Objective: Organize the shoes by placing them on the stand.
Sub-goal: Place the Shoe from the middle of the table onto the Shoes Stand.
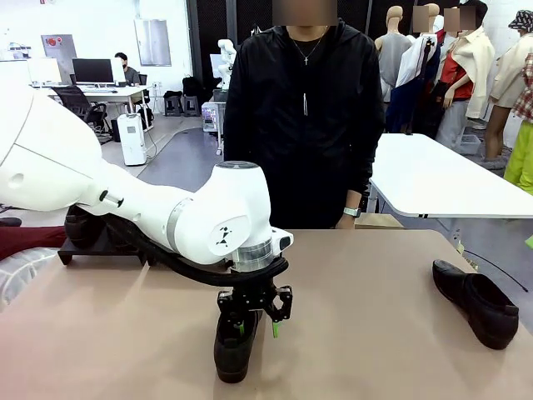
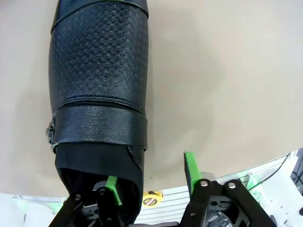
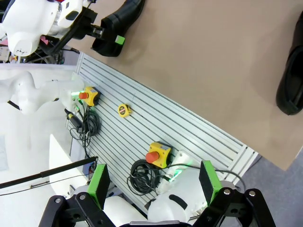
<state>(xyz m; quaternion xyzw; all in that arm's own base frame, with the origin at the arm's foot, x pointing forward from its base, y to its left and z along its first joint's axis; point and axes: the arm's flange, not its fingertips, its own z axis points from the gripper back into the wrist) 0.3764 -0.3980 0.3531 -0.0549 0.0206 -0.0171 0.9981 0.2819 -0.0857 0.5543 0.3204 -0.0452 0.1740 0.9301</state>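
Observation:
A black shoe [image 1: 236,350] lies near the table's front edge, toe away from me. My left gripper [image 1: 258,327] hangs right over its heel end. In the left wrist view the shoe [image 2: 99,85] has a textured top and a strap. My left gripper [image 2: 151,172] straddles its side wall: one green pad sits inside the opening, while the other stands apart outside it. Another black shoe [image 1: 475,302] lies at the table's right, also seen as the shoe [image 3: 291,90]. The stand [image 1: 100,248] sits at the far left, partly behind my left arm. My right gripper [image 3: 155,182] is open and holds nothing.
A person [image 1: 304,108] in black stands at the table's far edge, one hand [image 1: 346,221] by it. A dark shape [image 1: 83,223] rests on the stand. Below my right gripper, a slatted rail [image 3: 199,137] carries yellow stop buttons [image 3: 157,153], cables and a tape measure [image 3: 124,110].

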